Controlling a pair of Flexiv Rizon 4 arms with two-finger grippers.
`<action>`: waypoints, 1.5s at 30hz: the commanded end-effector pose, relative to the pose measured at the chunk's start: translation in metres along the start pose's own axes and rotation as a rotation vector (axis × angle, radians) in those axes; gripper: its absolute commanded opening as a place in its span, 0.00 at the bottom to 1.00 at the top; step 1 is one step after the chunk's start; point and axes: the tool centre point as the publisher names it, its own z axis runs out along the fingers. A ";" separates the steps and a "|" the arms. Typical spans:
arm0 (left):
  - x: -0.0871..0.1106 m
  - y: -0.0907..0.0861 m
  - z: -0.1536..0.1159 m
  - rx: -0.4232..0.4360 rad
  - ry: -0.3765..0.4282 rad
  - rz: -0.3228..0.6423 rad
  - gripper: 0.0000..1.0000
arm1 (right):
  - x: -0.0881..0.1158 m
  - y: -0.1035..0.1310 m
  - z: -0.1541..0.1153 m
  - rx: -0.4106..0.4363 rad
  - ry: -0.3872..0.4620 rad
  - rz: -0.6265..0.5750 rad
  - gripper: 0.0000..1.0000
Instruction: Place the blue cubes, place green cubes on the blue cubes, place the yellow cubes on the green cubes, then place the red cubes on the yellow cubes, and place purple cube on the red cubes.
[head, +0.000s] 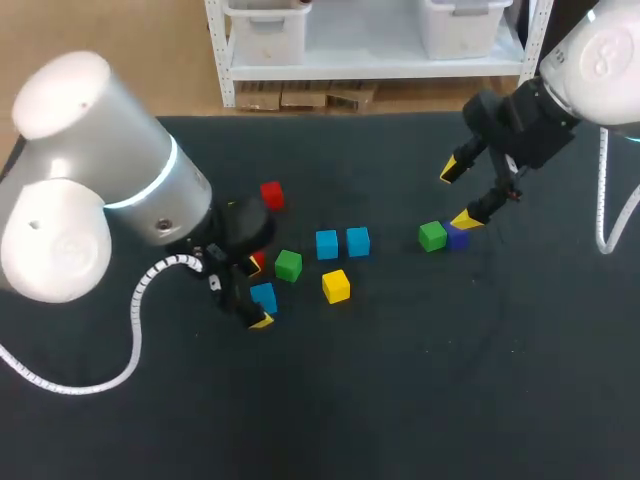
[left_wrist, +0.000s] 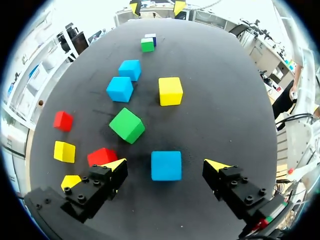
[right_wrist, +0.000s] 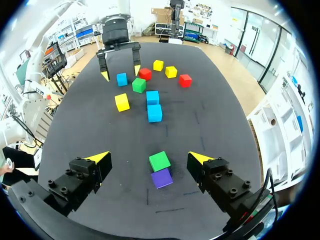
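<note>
a: dark table (head: 400, 400) first; what's on it?
b: left gripper (left_wrist: 166, 164), fingers wide apart, a blue cube (left_wrist: 166, 167) sitting loose between them; right gripper (right_wrist: 149, 157), fingers spread too, above a green cube (right_wrist: 159, 161); purple cube (right_wrist: 162, 178) touching that green one.

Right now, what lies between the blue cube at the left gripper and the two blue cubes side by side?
A green cube lies there, touching neither the lone blue cube nor the blue pair; the left wrist view shows it.
</note>
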 end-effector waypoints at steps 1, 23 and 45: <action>-0.002 0.002 0.008 -0.001 0.004 -0.008 0.94 | 0.000 0.000 0.000 -0.001 -0.002 -0.001 1.00; 0.004 -0.004 0.000 0.000 -0.003 -0.031 0.00 | 0.000 0.000 0.000 -0.001 -0.002 -0.001 1.00; -0.049 0.082 -0.047 -0.015 0.023 0.185 0.00 | 0.000 0.000 0.000 -0.001 -0.002 -0.001 1.00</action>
